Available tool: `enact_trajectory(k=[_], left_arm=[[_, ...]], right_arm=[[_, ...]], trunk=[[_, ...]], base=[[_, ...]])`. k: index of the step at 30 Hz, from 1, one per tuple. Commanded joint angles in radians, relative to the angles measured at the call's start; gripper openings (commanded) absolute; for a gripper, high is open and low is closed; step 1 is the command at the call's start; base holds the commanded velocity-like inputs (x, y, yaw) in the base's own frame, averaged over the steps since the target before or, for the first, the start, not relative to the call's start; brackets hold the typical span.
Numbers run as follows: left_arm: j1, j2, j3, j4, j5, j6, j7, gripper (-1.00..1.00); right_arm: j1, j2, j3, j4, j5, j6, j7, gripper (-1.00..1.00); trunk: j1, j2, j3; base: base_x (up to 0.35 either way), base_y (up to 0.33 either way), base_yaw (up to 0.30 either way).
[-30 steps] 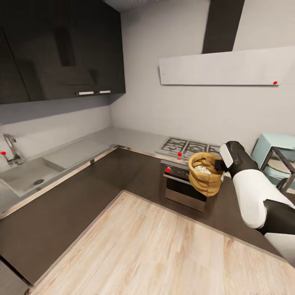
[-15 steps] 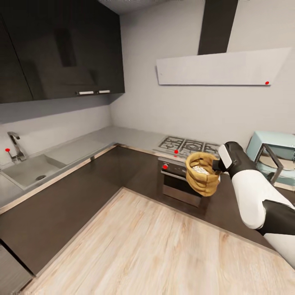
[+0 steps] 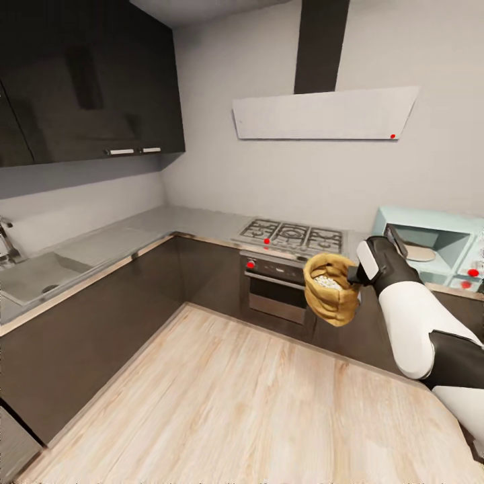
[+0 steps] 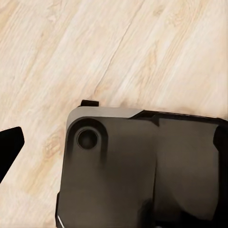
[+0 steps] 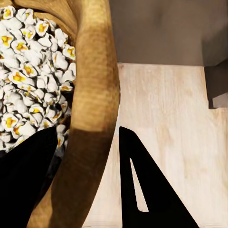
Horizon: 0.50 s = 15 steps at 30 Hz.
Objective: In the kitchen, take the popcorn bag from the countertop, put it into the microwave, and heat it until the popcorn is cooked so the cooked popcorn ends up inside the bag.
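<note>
Popcorn bag, a small tan-brown paper sack with ridged folds and a thick rolled rim, is held in the air above the pale wood plank floor, in front of the dark lower cabinets and clear of any worktop. It is gripped at its rim by the right gripper, whose two black fingers are clamped on the paper wall: in the right wrist view one finger is seen inside the bag and the other outside it, with the thick rim pinched between them. A heap of small white-and-yellow popped popcorn is seen inside the bag, and it shows as a pale patch at the sack's mouth in the head view.

In the left wrist view a dark rounded part of the robot's body is seen above the plank floor; both black fingertips of the left gripper show, one at each side edge of the picture, and that gripper is open.

Farther off, a steel oven with a long bar handle is set into the dark cabinets, with a silver gas hob with black grates on top of it. To the right of the hob, on the grey steel countertop, a boxy pale blue microwave stands with its dark-framed door swung open. A white extractor hood is mounted on the grey-white wall above the hob, and a sink is sunk into the worktop at the far left.
</note>
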Motion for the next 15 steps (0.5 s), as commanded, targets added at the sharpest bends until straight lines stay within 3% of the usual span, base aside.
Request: enact_trajectory(k=[1,15], left_arm=[[-0.001,-0.001,0.004,0.001,-0.001,-0.003,0.000,1.00],[-0.001,0.000,0.002,0.001,-0.002,-0.004,0.000,1.00]], right_arm=[[0.000,0.001,-0.002,0.000,-0.006,0.002,-0.005,-1.00],[0.005,0.001,-0.002,0.000,-0.006,0.002,-0.005,-1.00]], trunk=[[0.000,-0.002,-0.002],[0.000,-0.002,-0.002]], base=[[-0.232,-0.004,-0.004],[-0.331,0.000,0.000]])
